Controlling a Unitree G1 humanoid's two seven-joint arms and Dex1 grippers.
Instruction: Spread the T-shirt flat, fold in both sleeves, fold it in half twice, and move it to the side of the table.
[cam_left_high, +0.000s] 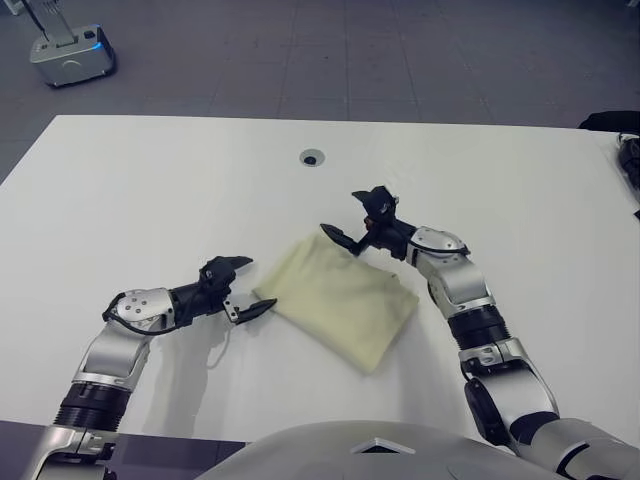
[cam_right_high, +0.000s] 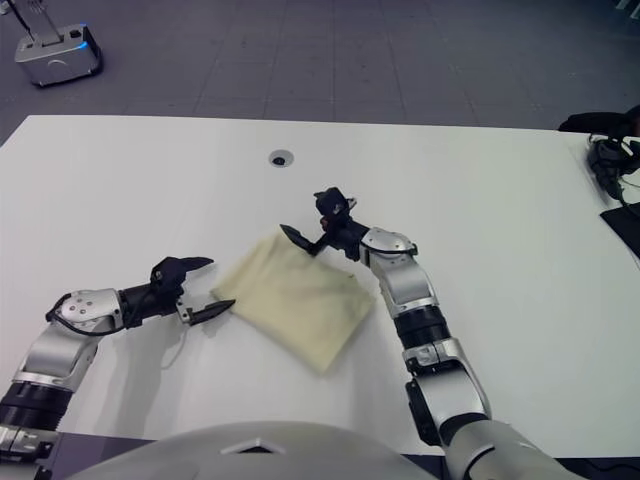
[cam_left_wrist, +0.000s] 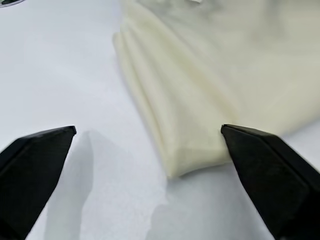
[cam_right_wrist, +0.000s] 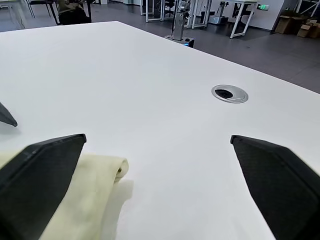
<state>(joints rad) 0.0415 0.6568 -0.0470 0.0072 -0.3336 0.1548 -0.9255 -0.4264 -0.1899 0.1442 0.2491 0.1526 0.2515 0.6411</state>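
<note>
A pale yellow T-shirt (cam_left_high: 340, 300) lies folded into a small rectangle on the white table (cam_left_high: 150, 190), near its front middle. My left gripper (cam_left_high: 245, 285) stands open just left of the shirt's left corner, nothing between its fingers; the folded edge (cam_left_wrist: 165, 125) shows close in the left wrist view. Over the shirt's far corner hangs my right gripper (cam_left_high: 358, 215), also open, holding nothing. That corner (cam_right_wrist: 100, 175) appears by one finger in the right wrist view.
A round cable grommet (cam_left_high: 312, 157) sits in the table beyond the shirt. Black gear (cam_right_high: 610, 160) lies at the table's right edge. A grey machine (cam_left_high: 70, 55) stands on the floor at the far left. Bare tabletop stretches left, right and behind the shirt.
</note>
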